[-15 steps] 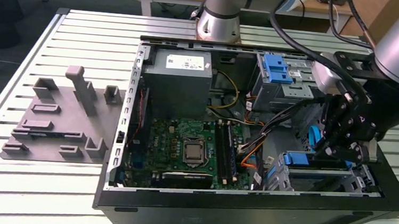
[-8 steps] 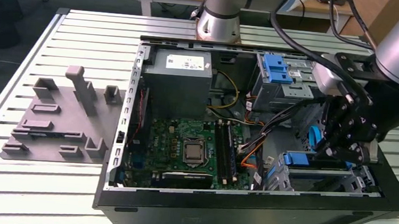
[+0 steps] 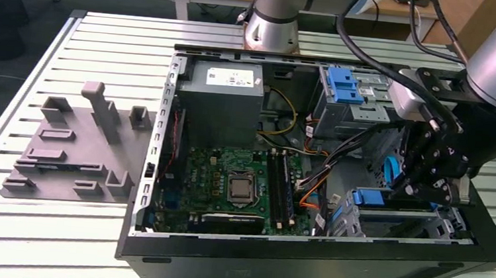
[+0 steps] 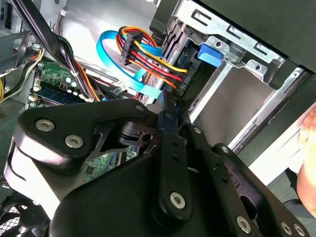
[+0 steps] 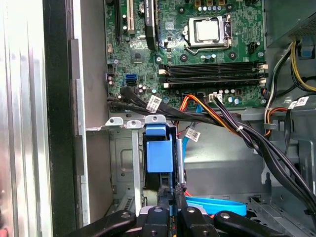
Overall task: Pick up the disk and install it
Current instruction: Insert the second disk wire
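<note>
An open computer case [image 3: 151, 191] is laid on its side on a slatted metal desk [image 3: 55, 230], with the motherboard [image 3: 226, 184] exposed. The gripper [image 3: 429, 186] is lowered inside the case at the exterior view's right, just above the lower drive cage [image 3: 419, 222].

The disk [image 5: 159, 155] is seen edge-on in the first wrist view as a blue carrier frame standing upright in the metal drive cage [image 5: 126, 163], directly ahead of the gripper [image 5: 171, 197]. In that view the fingers [image 5: 165, 196] are brought together with almost no gap; whether anything is pinched between them cannot be told.

In the second wrist view the gripper [image 4: 168, 116] is pointed at the cage, where a blue tab [image 4: 210, 54] and a bundle of red, yellow and black wires [image 4: 148, 54] with a flat blue cable [image 4: 118, 59] are visible just past the tips.

A second blue-framed bay [image 3: 345, 87] is seen higher up in the case. A grey moulded fixture [image 3: 75, 145] is laid on the desk at the exterior view's left, right beside the case.
</note>
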`<state>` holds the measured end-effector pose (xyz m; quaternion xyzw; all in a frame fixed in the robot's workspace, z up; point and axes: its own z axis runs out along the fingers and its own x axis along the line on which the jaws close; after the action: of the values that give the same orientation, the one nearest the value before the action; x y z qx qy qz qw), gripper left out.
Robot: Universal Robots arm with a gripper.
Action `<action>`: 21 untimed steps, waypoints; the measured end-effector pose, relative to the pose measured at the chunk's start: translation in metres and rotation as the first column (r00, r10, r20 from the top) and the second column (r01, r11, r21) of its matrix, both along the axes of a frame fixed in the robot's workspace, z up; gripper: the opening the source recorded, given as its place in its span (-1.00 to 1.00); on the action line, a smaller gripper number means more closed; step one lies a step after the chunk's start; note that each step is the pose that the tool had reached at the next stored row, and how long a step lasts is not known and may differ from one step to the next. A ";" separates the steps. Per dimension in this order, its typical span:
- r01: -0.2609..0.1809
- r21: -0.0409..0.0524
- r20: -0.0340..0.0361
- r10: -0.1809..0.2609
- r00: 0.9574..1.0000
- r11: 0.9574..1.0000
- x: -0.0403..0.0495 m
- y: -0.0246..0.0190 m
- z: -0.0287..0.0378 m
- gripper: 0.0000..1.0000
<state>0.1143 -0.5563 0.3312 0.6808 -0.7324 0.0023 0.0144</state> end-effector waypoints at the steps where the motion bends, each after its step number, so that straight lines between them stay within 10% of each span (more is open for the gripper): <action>1: 0.000 0.000 0.000 0.000 1.000 1.000 0.0000 0.0000 0.0000 -0.68; 21: 0.000 0.000 0.000 0.000 1.000 1.000 0.0000 0.0000 0.0088 -0.53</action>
<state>0.1142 -0.5563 0.3400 0.6807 -0.7324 0.0021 0.0143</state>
